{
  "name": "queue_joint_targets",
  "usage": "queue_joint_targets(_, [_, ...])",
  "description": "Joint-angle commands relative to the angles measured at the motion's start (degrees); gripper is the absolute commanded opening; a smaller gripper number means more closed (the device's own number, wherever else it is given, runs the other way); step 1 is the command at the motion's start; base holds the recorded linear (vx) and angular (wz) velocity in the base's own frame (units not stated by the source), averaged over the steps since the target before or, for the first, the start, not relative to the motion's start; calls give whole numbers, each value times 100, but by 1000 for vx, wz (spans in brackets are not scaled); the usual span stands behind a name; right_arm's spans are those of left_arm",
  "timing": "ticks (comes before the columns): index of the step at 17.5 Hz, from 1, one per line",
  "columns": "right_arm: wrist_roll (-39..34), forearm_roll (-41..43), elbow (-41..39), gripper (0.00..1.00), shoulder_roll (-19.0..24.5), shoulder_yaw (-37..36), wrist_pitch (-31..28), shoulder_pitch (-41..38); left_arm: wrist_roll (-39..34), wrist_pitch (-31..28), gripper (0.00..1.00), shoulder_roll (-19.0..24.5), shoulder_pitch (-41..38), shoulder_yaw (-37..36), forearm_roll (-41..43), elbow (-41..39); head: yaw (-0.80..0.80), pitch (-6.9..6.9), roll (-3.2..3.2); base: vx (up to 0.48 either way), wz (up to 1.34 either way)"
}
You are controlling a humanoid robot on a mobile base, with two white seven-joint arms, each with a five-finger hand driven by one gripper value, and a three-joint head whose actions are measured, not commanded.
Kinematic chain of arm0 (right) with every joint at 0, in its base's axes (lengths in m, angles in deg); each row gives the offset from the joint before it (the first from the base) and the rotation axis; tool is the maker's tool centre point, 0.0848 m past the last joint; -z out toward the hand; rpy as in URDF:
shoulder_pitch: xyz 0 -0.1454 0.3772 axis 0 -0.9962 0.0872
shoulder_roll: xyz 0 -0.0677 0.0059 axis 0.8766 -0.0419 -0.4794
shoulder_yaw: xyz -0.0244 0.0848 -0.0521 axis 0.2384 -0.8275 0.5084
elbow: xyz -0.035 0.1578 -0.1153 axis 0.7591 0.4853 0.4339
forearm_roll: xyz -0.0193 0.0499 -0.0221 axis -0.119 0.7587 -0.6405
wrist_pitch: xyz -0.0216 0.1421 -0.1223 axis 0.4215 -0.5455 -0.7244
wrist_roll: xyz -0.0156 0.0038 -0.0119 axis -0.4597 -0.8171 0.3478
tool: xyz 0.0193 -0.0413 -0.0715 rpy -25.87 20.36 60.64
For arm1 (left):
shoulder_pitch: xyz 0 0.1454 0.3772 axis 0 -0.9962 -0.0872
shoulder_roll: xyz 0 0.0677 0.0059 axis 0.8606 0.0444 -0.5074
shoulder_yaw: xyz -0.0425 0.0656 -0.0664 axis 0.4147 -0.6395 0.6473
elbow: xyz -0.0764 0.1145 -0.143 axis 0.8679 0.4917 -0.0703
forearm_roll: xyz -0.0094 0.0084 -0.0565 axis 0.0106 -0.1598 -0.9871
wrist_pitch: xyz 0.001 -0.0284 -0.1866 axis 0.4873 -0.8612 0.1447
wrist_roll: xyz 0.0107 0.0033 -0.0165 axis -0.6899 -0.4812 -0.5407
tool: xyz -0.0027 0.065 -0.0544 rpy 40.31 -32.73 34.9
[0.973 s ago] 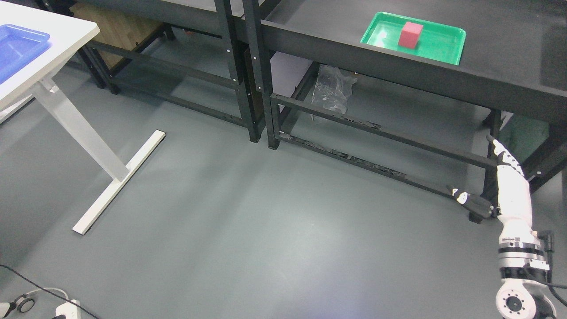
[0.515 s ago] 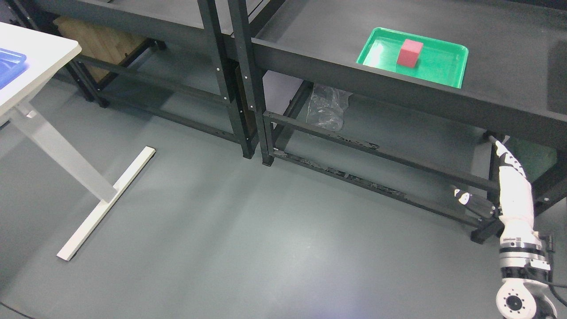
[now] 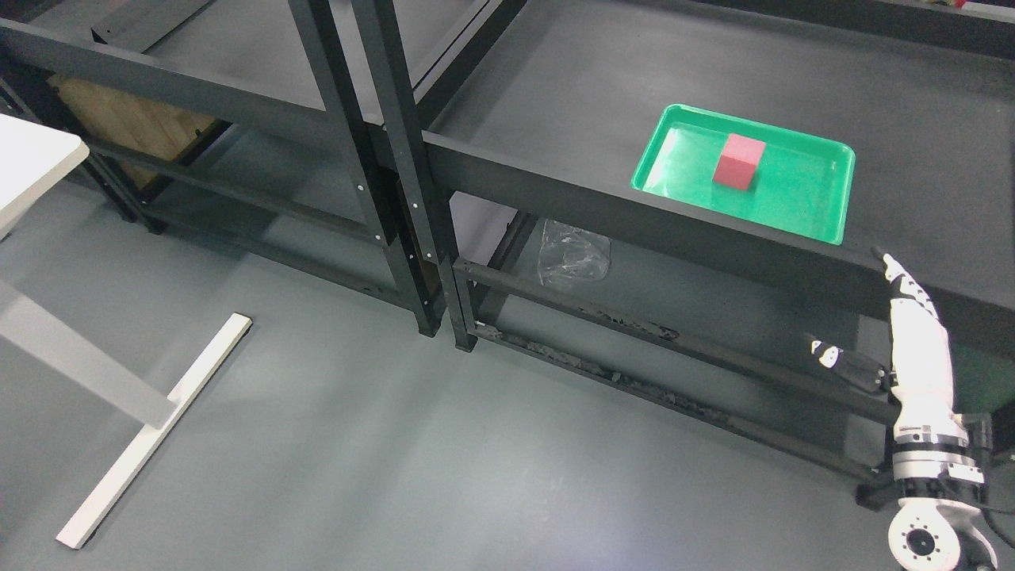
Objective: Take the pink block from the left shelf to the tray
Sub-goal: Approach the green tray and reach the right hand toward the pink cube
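A pink block stands upright inside a green tray on the dark shelf surface at the upper right. My right hand rises from the lower right corner, white with dark finger joints. Its fingers are straight and its thumb sticks out to the left, holding nothing. The hand hangs below and in front of the shelf's front rail, well short of the tray. No left arm shows.
Two black shelf uprights stand side by side at the middle. A crumpled clear plastic bag lies under the shelf. A white table's foot and its top corner sit at the left. A wooden box is behind the left rack.
The whole picture has shifted down and left, so the camera has moved towards the shelf. The blue bin on the white table has left the picture. The right hand keeps its pose.
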Motion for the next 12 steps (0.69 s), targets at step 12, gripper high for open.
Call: queue_joint_targets(12, [-881, -35, 105, 99, -47, 43, -82, 69, 3, 5, 100, 100, -53, 0, 9, 0, 0, 0, 0, 278, 69])
